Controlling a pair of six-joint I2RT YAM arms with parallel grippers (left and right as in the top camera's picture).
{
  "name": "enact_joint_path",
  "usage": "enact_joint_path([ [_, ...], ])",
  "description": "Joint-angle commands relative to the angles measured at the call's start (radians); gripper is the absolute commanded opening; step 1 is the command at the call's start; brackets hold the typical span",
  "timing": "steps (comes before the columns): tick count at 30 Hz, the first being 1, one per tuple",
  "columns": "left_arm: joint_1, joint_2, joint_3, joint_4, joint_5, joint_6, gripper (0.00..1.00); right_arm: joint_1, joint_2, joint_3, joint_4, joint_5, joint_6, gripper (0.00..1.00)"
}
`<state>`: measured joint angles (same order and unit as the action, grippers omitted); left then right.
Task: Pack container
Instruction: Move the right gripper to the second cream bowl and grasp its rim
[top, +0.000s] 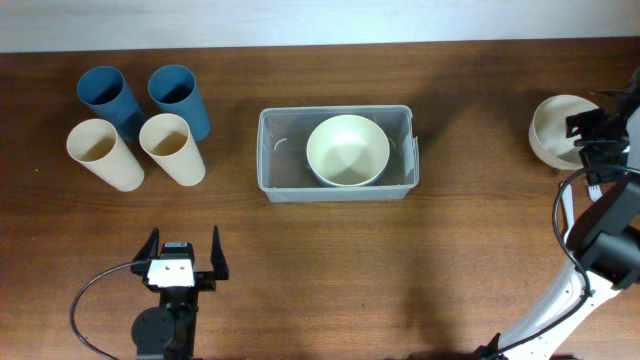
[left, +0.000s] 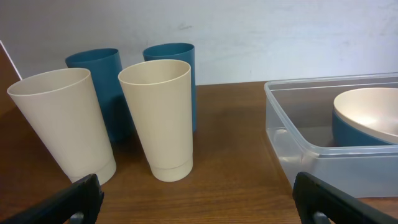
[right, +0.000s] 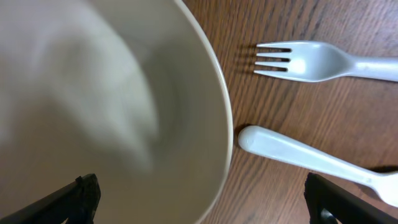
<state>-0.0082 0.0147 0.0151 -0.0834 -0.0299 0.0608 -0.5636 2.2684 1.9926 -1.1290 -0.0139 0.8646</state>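
container (top: 283, 170), centred on the surface (top: 430, 260) with two stacked bowls inside, looks light, thin and slippery, best held by its rim; my left hand (top: 183, 246) is released, my right hand (top: 592, 138) spread open at another bowl (top: 553, 125).

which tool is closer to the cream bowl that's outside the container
Right. The right tool is just over that bowl, at its rim by the right edge of the table, open. The left tool sits at the near left, in front of the cups, far across the table.
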Motion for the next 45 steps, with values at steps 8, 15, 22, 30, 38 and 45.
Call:
enact_joint_path([
  [8, -0.002, -0.007, -0.006, 0.000, 0.011, 0.012, 1.00, -0.011, 0.029, -0.009, 0.033, 0.003, 0.005, 0.95],
  [15, -0.002, -0.007, -0.006, 0.000, 0.011, 0.012, 0.99, -0.013, 0.043, -0.009, 0.045, 0.010, 0.005, 0.93],
  [22, -0.002, -0.007, -0.006, 0.000, 0.011, 0.012, 1.00, -0.013, 0.076, -0.009, 0.045, -0.009, 0.004, 0.89],
  [30, -0.002, -0.007, -0.006, 0.000, 0.011, 0.012, 1.00, -0.013, 0.079, -0.009, 0.053, -0.009, 0.000, 0.63],
  [38, -0.002, -0.007, -0.006, 0.000, 0.011, 0.012, 1.00, -0.013, 0.079, -0.009, 0.060, -0.010, 0.000, 0.04],
  [45, -0.002, -0.007, -0.006, 0.000, 0.011, 0.012, 1.00, -0.014, 0.067, 0.055, 0.071, -0.110, -0.066, 0.04],
])
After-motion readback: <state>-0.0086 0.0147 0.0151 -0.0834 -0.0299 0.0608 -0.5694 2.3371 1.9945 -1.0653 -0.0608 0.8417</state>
